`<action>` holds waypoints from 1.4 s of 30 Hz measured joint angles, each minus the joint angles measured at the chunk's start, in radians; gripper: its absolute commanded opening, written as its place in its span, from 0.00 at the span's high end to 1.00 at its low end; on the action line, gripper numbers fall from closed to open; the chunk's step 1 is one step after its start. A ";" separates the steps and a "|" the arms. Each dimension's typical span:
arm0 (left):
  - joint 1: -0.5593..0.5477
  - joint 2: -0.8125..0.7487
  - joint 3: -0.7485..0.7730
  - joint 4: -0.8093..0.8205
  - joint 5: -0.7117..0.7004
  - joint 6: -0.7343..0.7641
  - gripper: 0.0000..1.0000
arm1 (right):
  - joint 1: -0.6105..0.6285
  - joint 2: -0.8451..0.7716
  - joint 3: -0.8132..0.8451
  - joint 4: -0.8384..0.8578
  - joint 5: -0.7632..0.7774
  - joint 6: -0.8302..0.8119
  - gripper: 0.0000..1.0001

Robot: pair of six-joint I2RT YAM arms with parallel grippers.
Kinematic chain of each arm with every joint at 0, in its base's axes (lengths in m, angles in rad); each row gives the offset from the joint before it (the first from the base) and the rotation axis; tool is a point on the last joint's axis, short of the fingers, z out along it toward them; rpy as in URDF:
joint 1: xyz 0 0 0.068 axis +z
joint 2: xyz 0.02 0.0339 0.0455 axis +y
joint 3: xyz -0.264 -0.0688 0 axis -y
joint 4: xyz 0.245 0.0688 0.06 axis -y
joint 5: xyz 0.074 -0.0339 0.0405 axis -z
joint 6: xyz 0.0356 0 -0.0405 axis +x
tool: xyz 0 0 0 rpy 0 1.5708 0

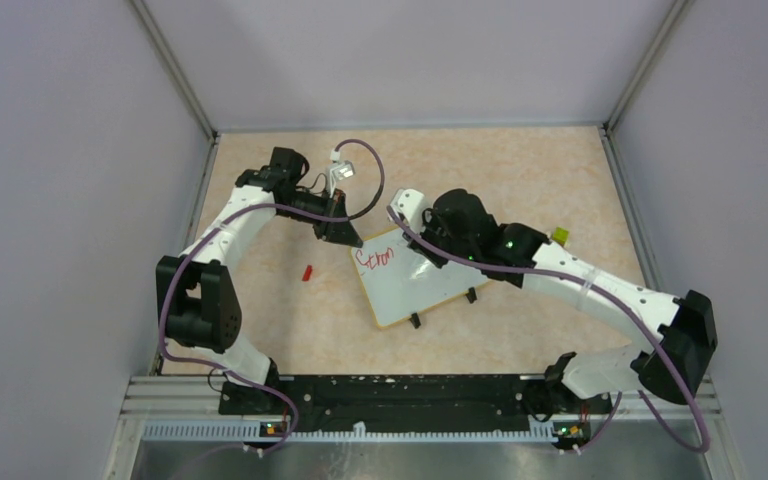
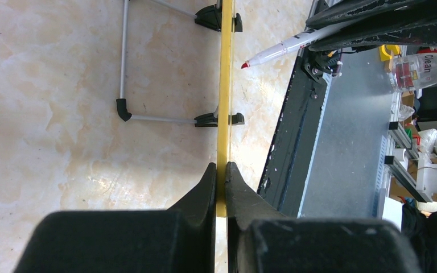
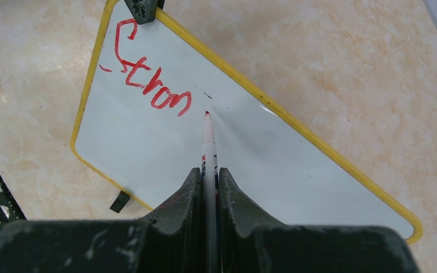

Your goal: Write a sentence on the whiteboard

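Whiteboard [image 1: 410, 285], flat, white and rectangular with a thin yellow rim and rounded corners, stands askew, tilted up from the mottled beige tabletop [image 1: 520, 180], about midway between the 2 arms. Red handwritten marker text [image 1: 375, 257] sits near its far left corner in 1 line and reads "Stron".

The left gripper [image 1: 345, 234] is clamped on the board's rim at that far left corner; its wrist view shows both black fingers [image 2: 207, 187] pressed against the yellow edge. The right gripper [image 1: 422, 232] hangs over the board with its fingers closed around a white-barrelled red marker [image 3: 208, 142]. The marker's tip is just right of the last letter; I cannot tell whether it touches the surface.

2 small black clip feet [image 1: 415, 320] stick out from the board's near long edge. The left wrist view also shows a thin grey wire stand [image 2: 124, 57] attached to them. A small red marker cap [image 1: 307, 272] lies on the table just left of the board, apart from it. A small yellow-green object [image 1: 560, 235] sits near the right arm, beyond the board's right end.

Most of the white surface to the right of and below the writing is bare. Grey enclosure walls [image 1: 60, 200] border the table on 3 sides, and the black base rail [image 1: 390, 390] lies well apart from the board's near edge.
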 measured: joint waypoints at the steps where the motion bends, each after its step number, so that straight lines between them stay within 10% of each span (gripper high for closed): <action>1: 0.000 0.000 0.000 0.000 0.000 0.000 1.00 | -0.001 0.001 0.000 0.000 0.003 -0.001 1.00; 42: 0.000 0.000 0.000 0.001 -0.001 0.000 1.00 | 0.005 0.039 -0.021 0.000 -0.039 -0.008 1.00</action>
